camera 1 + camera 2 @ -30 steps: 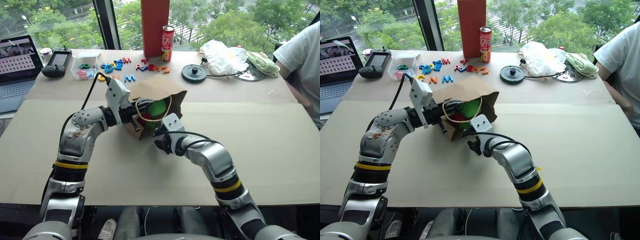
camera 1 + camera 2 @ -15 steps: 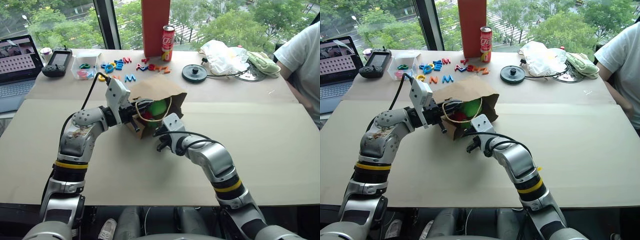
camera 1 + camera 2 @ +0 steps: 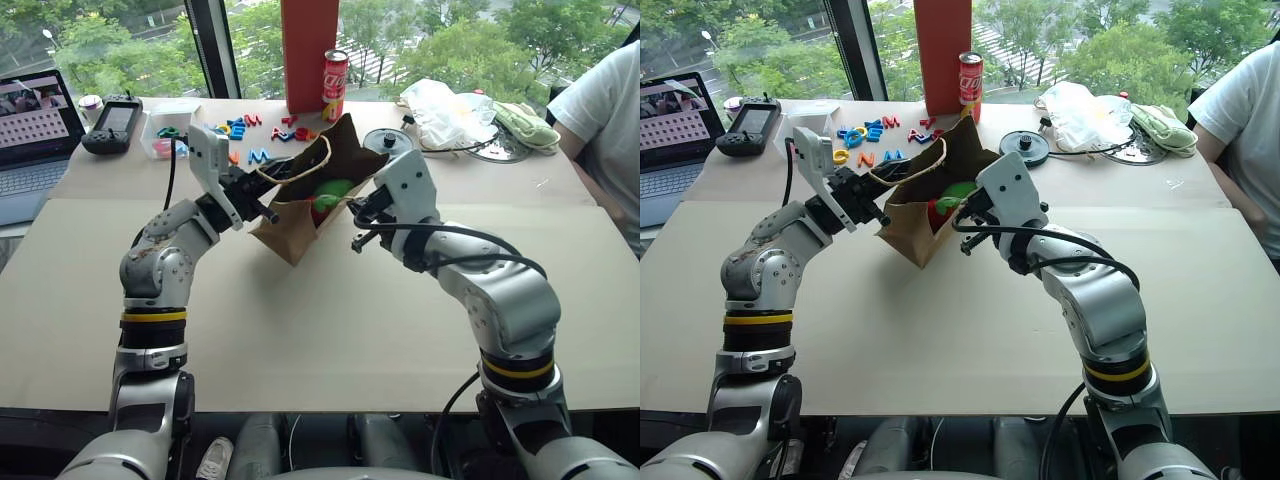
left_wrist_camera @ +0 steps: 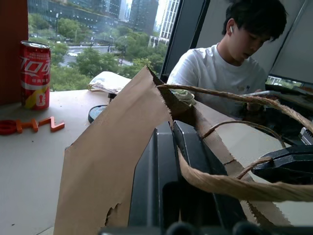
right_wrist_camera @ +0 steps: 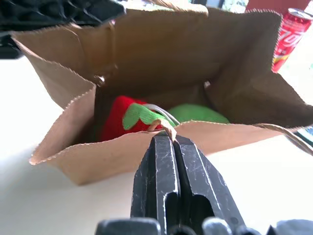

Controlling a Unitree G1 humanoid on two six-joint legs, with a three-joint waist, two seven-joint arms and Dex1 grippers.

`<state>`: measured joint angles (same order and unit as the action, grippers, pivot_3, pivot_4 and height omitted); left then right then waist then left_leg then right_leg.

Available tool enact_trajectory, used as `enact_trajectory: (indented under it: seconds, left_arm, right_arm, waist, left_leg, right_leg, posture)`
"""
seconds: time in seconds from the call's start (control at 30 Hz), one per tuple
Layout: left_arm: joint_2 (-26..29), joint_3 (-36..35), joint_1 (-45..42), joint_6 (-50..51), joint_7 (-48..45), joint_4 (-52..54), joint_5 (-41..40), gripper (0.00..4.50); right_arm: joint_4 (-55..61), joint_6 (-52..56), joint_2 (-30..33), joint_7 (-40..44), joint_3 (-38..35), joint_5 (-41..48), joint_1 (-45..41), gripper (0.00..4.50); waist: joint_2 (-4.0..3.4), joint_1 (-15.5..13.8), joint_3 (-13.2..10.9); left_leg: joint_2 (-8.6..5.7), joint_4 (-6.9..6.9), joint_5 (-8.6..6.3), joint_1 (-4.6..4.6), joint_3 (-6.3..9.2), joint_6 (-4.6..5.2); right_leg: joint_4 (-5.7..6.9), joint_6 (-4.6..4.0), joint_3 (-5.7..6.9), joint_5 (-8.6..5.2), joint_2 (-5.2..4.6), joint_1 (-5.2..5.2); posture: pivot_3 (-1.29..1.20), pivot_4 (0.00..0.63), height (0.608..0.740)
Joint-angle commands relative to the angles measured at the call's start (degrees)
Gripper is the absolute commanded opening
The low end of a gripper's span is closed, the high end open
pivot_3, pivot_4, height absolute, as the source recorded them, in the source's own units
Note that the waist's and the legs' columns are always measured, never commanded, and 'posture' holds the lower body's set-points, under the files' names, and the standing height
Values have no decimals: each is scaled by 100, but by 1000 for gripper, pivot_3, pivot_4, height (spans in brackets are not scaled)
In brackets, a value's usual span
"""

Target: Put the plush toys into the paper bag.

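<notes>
- While both plush toys, the red chili (image 5: 120, 120) and the green lump (image 5: 198, 113), are sitting inside the paper bag (image 3: 300, 225), I am keeping its mouth up so nothing spills.
- My left gripper (image 3: 262, 197) is pinching one rim and cord handle.
- My right gripper (image 5: 165, 139) is clamping the opposite rim.
- Bag is hanging tilted over the middle of the table.

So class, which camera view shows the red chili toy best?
The right wrist view: it looks straight into the bag's open mouth, where the chili lies beside the green toy. The eye views show a red sliver of it past the rim; in the left wrist view the bag's wall hides it.
</notes>
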<state>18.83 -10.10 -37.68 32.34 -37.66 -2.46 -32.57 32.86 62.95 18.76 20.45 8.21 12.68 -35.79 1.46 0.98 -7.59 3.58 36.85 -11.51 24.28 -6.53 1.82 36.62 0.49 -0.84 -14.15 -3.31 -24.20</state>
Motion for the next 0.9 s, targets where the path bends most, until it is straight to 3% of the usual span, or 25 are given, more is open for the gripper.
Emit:
enact_trajectory:
  seconds: [0.03, 0.47, 0.63, 0.67, 0.77, 0.9]
  left_arm:
    - [-20, 90, 174, -52, -17, 256, -27, 0]
    - [149, 189, -79, -215, -357, -443, 156, 0]
    - [231, 103, -71, -45, -484, -435, -2, 0]
    - [261, 74, -65, 7, -531, -406, -64, 608]
    - [340, -23, -86, 192, -584, -320, -231, 1496]
    - [624, -227, -51, 472, -691, -190, -465, 2999]
  right_arm:
    - [172, -175, 69, 34, 186, 2, -42, 38]
    - [-367, -354, -353, -280, 336, -170, -325, 38]
    - [-358, -552, -380, -319, 266, -166, -322, 1751]
    - [-312, -609, -433, -312, 210, -101, -309, 2076]
    - [-238, -687, -482, -261, 120, 11, -287, 3099]
    - [-50, -628, -451, -175, -78, 182, -294, 4482]
  waist:
    - [0, -5, 0]
    - [0, -20, 0]
    - [0, -19, 0]
    - [0, -20, 0]
    - [0, -19, 0]
    - [0, -9, 0]
  left_leg:
    - [-2, 0, 0, -1, -1, 0]
    - [-3, 2, 0, 1, -2, 0]
    - [-3, 0, 0, 2, -2, 0]
    - [-3, 0, 0, 3, -2, 0]
    - [-3, 0, 0, 2, -2, 0]
    - [-1, 0, 0, 2, -2, -1]
  right_leg:
    - [0, 0, 0, 0, -2, 1]
    - [-3, 0, 1, 0, -3, -1]
    - [2, 0, 1, 0, -4, 0]
    - [2, 0, 1, 0, -4, -1]
    - [1, 0, 1, 0, -4, -1]
    - [2, 0, 1, 0, -3, -2]
  posture:
    - [0, 150, 739]
    - [0, 150, 739]
    - [0, 150, 739]
    - [0, 150, 739]
    - [0, 150, 739]
    - [0, 150, 739]
